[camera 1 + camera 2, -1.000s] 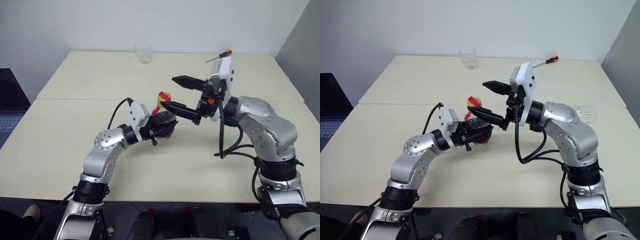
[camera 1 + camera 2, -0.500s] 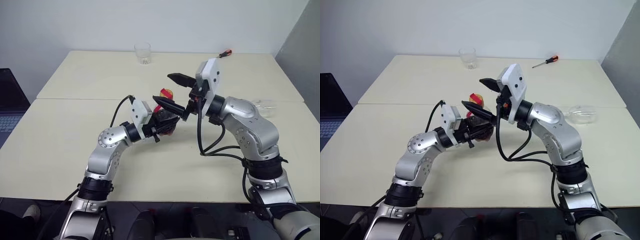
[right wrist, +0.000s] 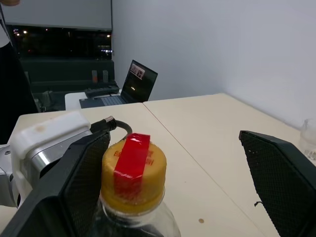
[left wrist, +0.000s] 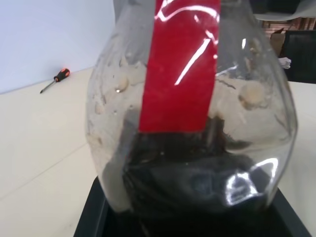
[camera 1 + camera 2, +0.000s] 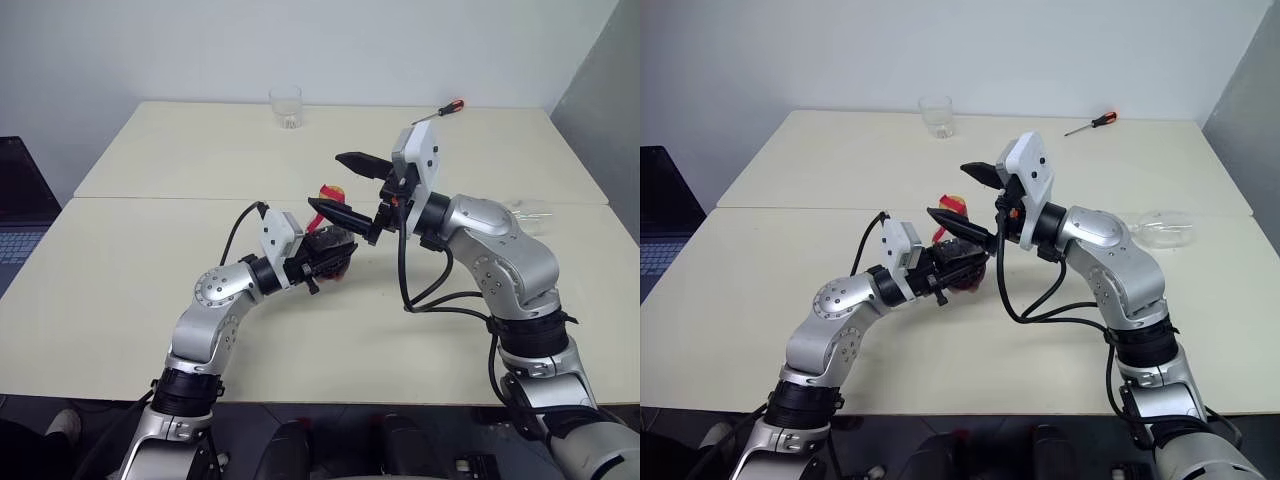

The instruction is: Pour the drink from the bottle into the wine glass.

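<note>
Bottle (image 5: 328, 250) clamped in left gripper (image 5: 318, 256); right gripper (image 5: 345, 190), jaws wide, has closed in around yellow cap (image 3: 133, 173), uncapping next

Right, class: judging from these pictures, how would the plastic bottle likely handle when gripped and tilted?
The bottle looks thin-walled, so it probably flexes under squeeze. Only a shallow pool of dark drink remains, so it is likely light. Droplets cling inside, and its rounded body might roll if laid down.

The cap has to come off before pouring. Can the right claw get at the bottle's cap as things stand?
Probably yes. The right claw is open, one finger either side of the yellow cap, nothing between. The left claw holds the bottle lower down, clear of the cap.
</note>
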You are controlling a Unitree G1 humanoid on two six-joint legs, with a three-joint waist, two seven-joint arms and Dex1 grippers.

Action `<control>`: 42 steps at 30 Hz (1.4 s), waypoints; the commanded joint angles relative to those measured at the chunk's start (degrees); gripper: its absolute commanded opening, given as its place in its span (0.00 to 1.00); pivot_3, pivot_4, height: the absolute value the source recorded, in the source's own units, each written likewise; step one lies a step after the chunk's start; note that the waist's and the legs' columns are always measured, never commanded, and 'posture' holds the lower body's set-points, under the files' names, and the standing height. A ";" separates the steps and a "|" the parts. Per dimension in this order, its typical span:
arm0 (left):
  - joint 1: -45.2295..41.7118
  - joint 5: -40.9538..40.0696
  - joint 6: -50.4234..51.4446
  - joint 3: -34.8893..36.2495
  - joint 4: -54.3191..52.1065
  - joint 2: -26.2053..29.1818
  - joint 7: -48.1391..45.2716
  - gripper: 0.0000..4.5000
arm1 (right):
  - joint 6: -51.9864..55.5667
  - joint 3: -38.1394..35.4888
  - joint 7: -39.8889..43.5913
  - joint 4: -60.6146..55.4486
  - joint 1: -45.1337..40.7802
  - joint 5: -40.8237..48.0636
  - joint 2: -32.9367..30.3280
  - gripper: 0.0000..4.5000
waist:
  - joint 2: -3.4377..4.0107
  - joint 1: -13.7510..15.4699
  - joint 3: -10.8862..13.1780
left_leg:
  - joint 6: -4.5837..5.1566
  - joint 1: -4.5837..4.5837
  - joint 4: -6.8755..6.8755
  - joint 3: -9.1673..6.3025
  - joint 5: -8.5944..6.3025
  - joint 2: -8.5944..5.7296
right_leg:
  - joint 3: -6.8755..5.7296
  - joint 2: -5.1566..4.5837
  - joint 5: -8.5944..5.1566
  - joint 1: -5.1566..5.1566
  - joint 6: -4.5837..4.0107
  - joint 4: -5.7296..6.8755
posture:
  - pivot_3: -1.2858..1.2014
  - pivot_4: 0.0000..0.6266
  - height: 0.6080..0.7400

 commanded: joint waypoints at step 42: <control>-3.67 -2.09 -0.46 1.22 -1.95 -1.47 1.32 0.40 | 0.26 -0.47 -2.96 -5.29 0.14 3.49 -0.39 0.99 | -0.01 -0.01 0.00 | 0.00 0.00 0.00 0.03 0.00 0.00 | 0.01 0.02 0.00 0.02 0.00 -0.02 | 0.52 0.24 1.00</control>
